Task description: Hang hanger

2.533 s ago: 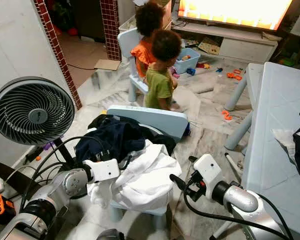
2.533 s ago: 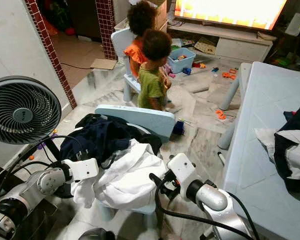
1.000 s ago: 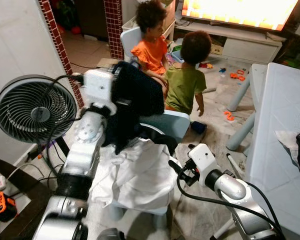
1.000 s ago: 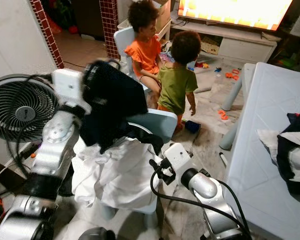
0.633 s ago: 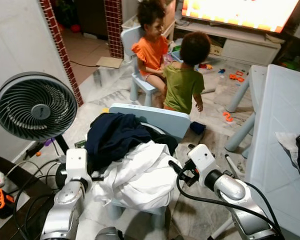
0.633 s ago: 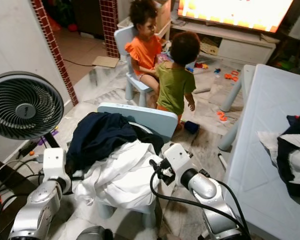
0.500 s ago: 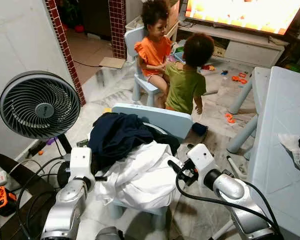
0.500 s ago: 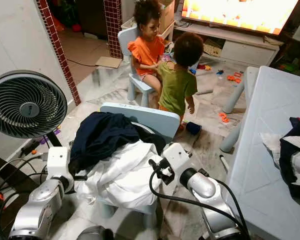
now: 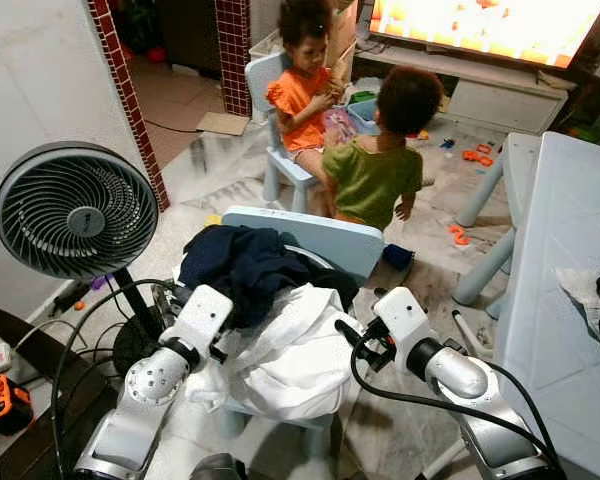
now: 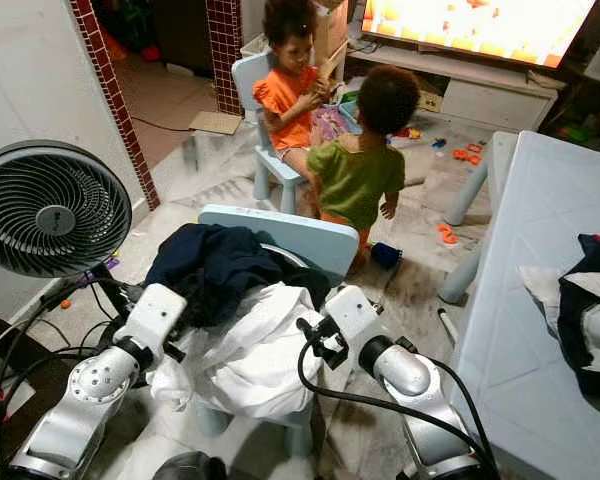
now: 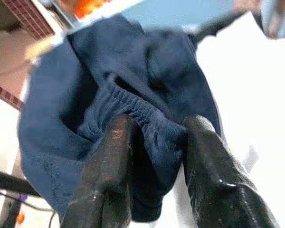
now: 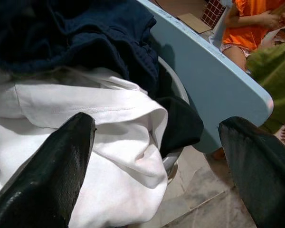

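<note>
A small light-blue chair (image 9: 320, 238) stands before me with clothes piled on its seat. On top lies a navy garment (image 9: 242, 268), with a white garment (image 9: 295, 355) spread in front of it. My left gripper (image 11: 159, 126) reaches into the pile from the left, its fingers (image 11: 114, 156) pinching a fold of the navy garment's elastic hem. The left wrist block (image 9: 202, 312) rests against the clothes. My right gripper (image 12: 156, 122) hovers at the chair's right side, beside the white garment, fingers spread wide with nothing between them.
A standing fan (image 9: 77, 210) is close on the left, with cables on the floor under it. Two children (image 9: 375, 170) are just beyond the chair, by a second small chair (image 9: 270, 85). A white table (image 9: 560, 250) with clothes (image 10: 585, 290) runs along the right. Toys litter the far floor.
The left arm, hanging beside the chair half a second ago, has swung in and closed on the navy garment. The right arm has stayed put. The children have shifted.
</note>
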Motion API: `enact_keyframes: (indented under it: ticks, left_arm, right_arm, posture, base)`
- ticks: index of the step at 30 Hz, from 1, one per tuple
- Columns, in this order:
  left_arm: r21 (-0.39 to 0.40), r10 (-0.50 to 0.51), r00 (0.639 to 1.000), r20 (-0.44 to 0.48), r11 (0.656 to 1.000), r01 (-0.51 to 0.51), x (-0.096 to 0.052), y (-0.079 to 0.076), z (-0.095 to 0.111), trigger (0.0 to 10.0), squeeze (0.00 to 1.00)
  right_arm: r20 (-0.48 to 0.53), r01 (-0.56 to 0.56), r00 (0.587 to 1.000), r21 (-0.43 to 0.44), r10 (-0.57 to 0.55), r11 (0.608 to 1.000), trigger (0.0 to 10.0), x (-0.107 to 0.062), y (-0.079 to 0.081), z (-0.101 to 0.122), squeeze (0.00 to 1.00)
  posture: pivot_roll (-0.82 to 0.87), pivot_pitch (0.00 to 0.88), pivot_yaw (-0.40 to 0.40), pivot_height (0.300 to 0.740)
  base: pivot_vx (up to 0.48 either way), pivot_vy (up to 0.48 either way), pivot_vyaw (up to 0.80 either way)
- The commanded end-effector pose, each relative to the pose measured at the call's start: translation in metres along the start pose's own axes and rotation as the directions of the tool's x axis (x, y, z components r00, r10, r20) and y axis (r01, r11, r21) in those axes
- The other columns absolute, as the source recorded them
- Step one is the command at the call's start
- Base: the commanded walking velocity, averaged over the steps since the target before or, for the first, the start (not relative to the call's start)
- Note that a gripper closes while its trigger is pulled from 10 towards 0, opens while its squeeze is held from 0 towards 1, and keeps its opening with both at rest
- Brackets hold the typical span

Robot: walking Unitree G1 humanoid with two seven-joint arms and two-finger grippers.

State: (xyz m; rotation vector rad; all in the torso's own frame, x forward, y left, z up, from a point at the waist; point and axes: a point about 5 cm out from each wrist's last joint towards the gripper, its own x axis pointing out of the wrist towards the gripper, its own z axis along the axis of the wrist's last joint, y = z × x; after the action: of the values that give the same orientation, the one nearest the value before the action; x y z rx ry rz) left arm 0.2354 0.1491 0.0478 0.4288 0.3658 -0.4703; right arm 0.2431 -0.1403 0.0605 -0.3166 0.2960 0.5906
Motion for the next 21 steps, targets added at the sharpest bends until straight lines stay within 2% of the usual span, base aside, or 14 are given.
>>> enact_keyframes:
  ticks: [1, 2, 5, 7, 8, 9, 10, 12, 14, 15, 16, 17, 18, 21]
  left_arm:
    - [0.014, -0.017, 1.000, -0.017, 1.000, 0.017, -0.002, -0.001, 0.000, 10.0, 0.10]
    - [0.035, -0.021, 0.998, -0.055, 0.999, 0.023, -0.008, -0.001, -0.007, 10.0, 0.00]
    - [0.063, -0.016, 0.998, -0.069, 0.998, 0.021, -0.011, 0.000, -0.010, 10.0, 0.00]
    - [0.118, -0.040, 0.995, -0.092, 0.992, 0.051, -0.016, -0.001, -0.014, 10.0, 0.00]
    - [0.142, -0.050, 0.993, -0.104, 0.988, 0.064, -0.018, 0.000, -0.016, 10.0, 1.00]
    - [0.177, -0.059, 0.992, -0.112, 0.981, 0.079, -0.019, 0.000, -0.017, 10.0, 1.00]
    - [0.177, -0.059, 0.992, -0.112, 0.981, 0.079, -0.019, 0.000, -0.017, 10.0, 1.00]
    - [0.252, -0.067, 0.992, -0.108, 0.963, 0.092, -0.021, 0.001, -0.015, 10.0, 1.00]
    - [0.263, -0.070, 0.990, -0.119, 0.960, 0.099, -0.022, 0.002, -0.017, 10.0, 1.00]
    - [0.274, -0.075, 0.988, -0.138, 0.955, 0.111, -0.023, 0.003, -0.022, 10.0, 0.90]
    - [0.273, -0.077, 0.987, -0.143, 0.955, 0.114, -0.024, 0.004, -0.025, 10.0, 0.47]
    - [0.272, -0.078, 0.986, -0.145, 0.955, 0.116, -0.024, 0.004, -0.026, 10.0, 0.47]
    - [0.268, -0.081, 0.984, -0.157, 0.956, 0.121, -0.026, 0.004, -0.031, 10.0, 0.00]
    - [0.282, -0.081, 0.984, -0.159, 0.951, 0.123, -0.030, 0.006, -0.039, 10.0, 0.00]
  right_arm:
    - [0.002, -0.007, 1.000, -0.011, 0.007, 1.000, 10.0, 0.001, 0.001, 0.002, 0.00]
    - [0.001, -0.006, 1.000, -0.009, 0.006, 1.000, 10.0, 0.002, 0.001, 0.001, 0.00]
    - [0.000, -0.006, 1.000, -0.007, 0.006, 1.000, 10.0, 0.002, 0.002, 0.001, 0.00]
    - [0.002, -0.005, 1.000, -0.005, 0.005, 1.000, 10.0, 0.002, 0.003, 0.001, 0.00]
    - [0.002, -0.005, 1.000, -0.003, 0.005, 1.000, 10.0, 0.002, 0.003, 0.001, 0.00]
    - [0.003, -0.004, 1.000, -0.002, 0.004, 1.000, 10.0, 0.003, 0.003, 0.001, 0.00]
    - [0.003, -0.004, 1.000, -0.002, 0.004, 1.000, 10.0, 0.003, 0.003, 0.001, 0.00]
    - [0.003, -0.004, 1.000, 0.000, 0.004, 1.000, 10.0, 0.002, 0.004, 0.001, 0.00]
    - [0.001, -0.003, 1.000, 0.001, 0.003, 1.000, 10.0, 0.002, 0.004, 0.000, 0.00]
    - [0.001, -0.002, 1.000, 0.002, 0.002, 1.000, 10.0, 0.002, 0.003, 0.000, 0.00]
    - [0.001, -0.001, 1.000, 0.002, 0.001, 1.000, 10.0, 0.002, 0.003, 0.000, 0.00]
    - [0.001, -0.001, 1.000, 0.002, 0.001, 1.000, 10.0, 0.002, 0.003, 0.000, 0.00]
    - [0.002, 0.000, 1.000, 0.002, 0.000, 1.000, 10.0, 0.002, 0.003, 0.000, 0.00]
    - [0.003, 0.000, 1.000, 0.003, 0.000, 1.000, 10.0, 0.003, 0.004, 0.000, 0.00]
  posture:
    - [0.01, 0.000, -0.022, 0.740]
    - [0.01, 0.000, -0.022, 0.740]
    - [0.02, 0.000, -0.017, 0.740]
    - [0.02, 0.000, -0.015, 0.740]
    - [0.02, 0.000, -0.014, 0.740]
    - [0.02, 0.000, -0.013, 0.740]
    - [0.02, 0.000, -0.013, 0.740]
    - [0.02, 0.000, -0.013, 0.740]
    - [0.02, 0.000, -0.013, 0.740]
    - [0.02, 0.000, -0.013, 0.740]
    - [0.02, 0.000, -0.013, 0.740]
    - [0.02, 0.000, -0.013, 0.740]
    - [0.02, 0.000, -0.013, 0.740]
    - [0.02, 0.000, -0.013, 0.740]
  base:
    - [0.000, 0.000, 0.00]
    - [0.000, 0.000, 0.00]
    - [0.000, 0.000, 0.00]
    - [0.000, 0.000, 0.00]
    - [0.000, 0.000, 0.00]
    - [0.000, 0.000, 0.00]
    - [0.000, 0.000, 0.00]
    - [0.000, 0.000, 0.00]
    - [0.000, 0.000, 0.00]
    - [0.000, 0.000, 0.00]
    - [0.000, 0.000, 0.00]
    - [0.000, 0.000, 0.00]
    - [0.000, 0.000, 0.00]
    - [0.000, 0.000, 0.00]
